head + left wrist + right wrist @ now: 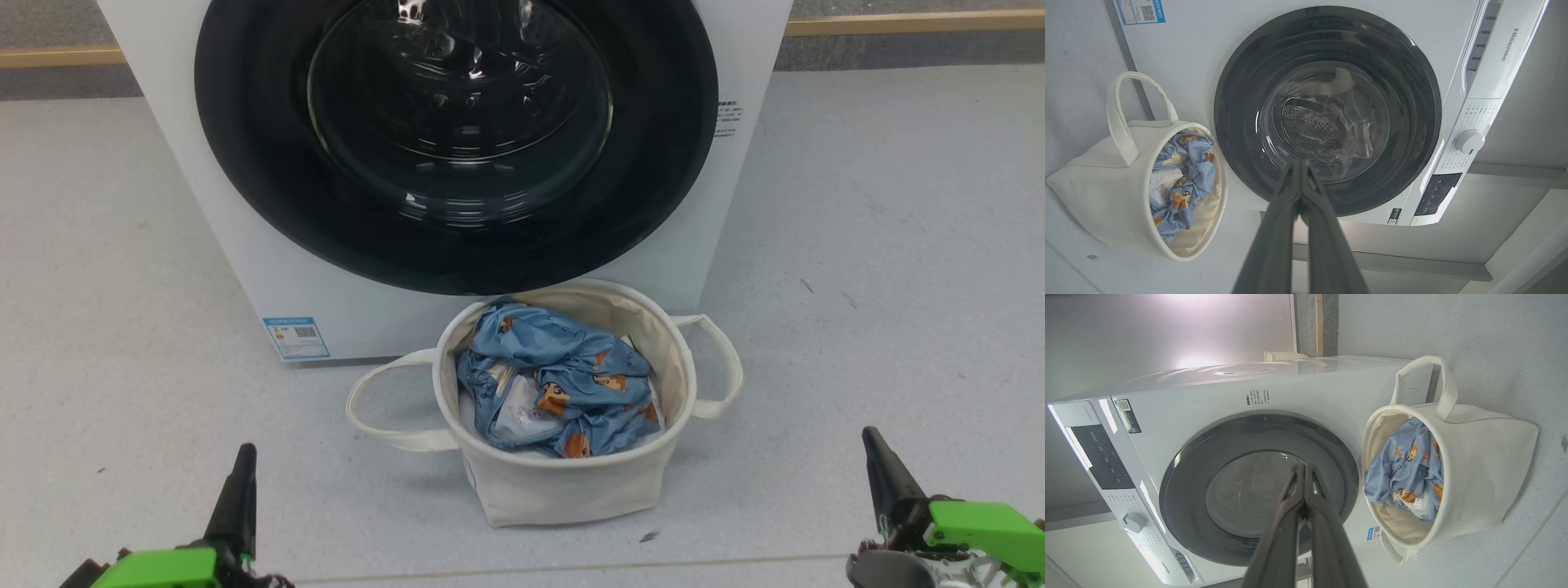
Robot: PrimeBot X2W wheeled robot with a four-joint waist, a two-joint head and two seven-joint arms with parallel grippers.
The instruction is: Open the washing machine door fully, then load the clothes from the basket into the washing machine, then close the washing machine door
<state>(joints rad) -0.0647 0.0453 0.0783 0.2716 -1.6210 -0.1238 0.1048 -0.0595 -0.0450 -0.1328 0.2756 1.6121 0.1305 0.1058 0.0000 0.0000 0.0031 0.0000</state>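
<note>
The white washing machine point(245, 269) stands straight ahead with its round black-rimmed door point(457, 139) slightly ajar. On the floor before it sits the cream canvas basket point(563, 486), holding blue bear-print clothes point(555, 384). My left gripper point(242, 457) is at the lower left, shut and empty, well short of the basket. My right gripper point(870, 439) is at the lower right, also shut and empty. In the left wrist view the closed fingers point(1300, 165) point at the door point(1327, 110). The right wrist view shows its fingers point(1304, 469) together before the door point(1257, 486), basket point(1478, 477) alongside.
Pale grey floor point(898, 245) spreads on both sides of the machine and basket. A wooden skirting strip point(914, 23) runs along the far wall. The control panel with a round dial point(1469, 141) sits at the machine's top. A blue label point(297, 336) marks its lower front corner.
</note>
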